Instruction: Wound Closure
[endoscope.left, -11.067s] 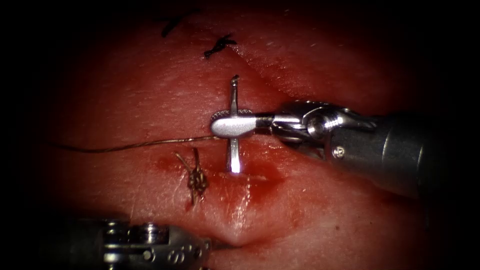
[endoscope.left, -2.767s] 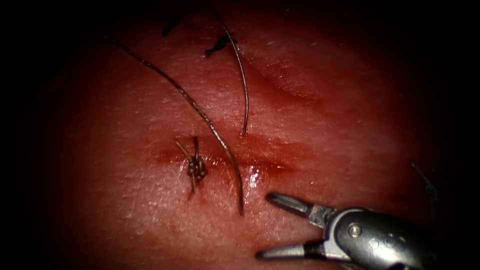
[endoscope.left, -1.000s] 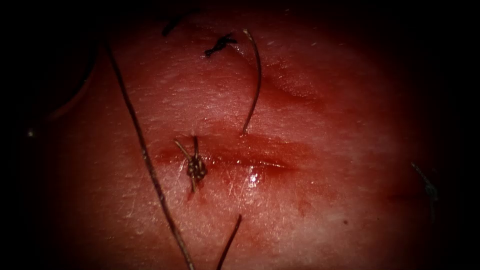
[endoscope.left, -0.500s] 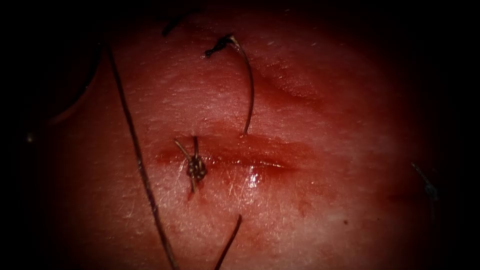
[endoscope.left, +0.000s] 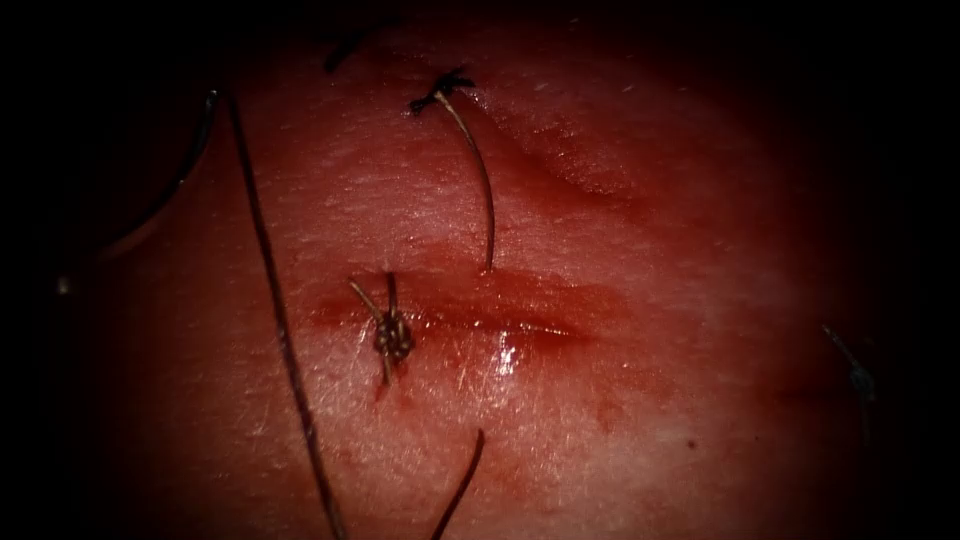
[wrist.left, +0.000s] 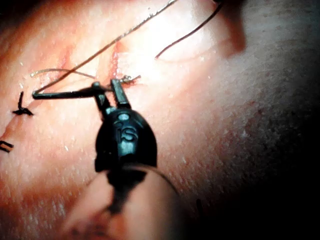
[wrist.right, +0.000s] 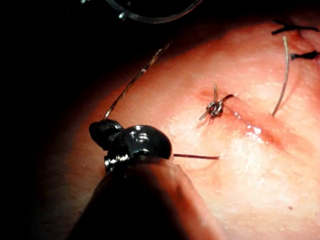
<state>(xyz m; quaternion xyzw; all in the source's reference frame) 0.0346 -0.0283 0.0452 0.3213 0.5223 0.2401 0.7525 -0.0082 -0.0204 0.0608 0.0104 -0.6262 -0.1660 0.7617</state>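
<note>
Needle (endoscope.left: 170, 185): out of the tissue (endoscope.left: 650, 250), lying far to the left of the cut (endoscope.left: 500, 320). In the left wrist view it looks like a dark bar edge-on.
Left tool (wrist.left: 107, 87): jaws clamped on the needle, away from its thread end. I cannot tell where along the curve.
Thread (endoscope.left: 280, 320): one long strand runs from the needle's end near-ward past the left of the old knot (endoscope.left: 392, 335). A second piece rises out of the tissue on the near side of the cut.
Right tool (wrist.right: 102, 131): the long strand runs straight to its tip, and I judge the jaws closed on the thread.
Tail (endoscope.left: 488, 200): stands out of the tissue just on the far side of the cut, its free end touching a dark cut end of thread (endoscope.left: 440, 92).
Red fluid (endoscope.left: 540, 335): pooled along the cut, right of the knot.
Just changed: a second ago the tail's free end pointed further right – it has since swung left onto that cut end. The long strand has barely shifted. Eleven seconds ago the right tool held the needle over the cut.
Meaning: the new stitch is through both edges but not knotted – only one knot closes the cut so far.
</note>
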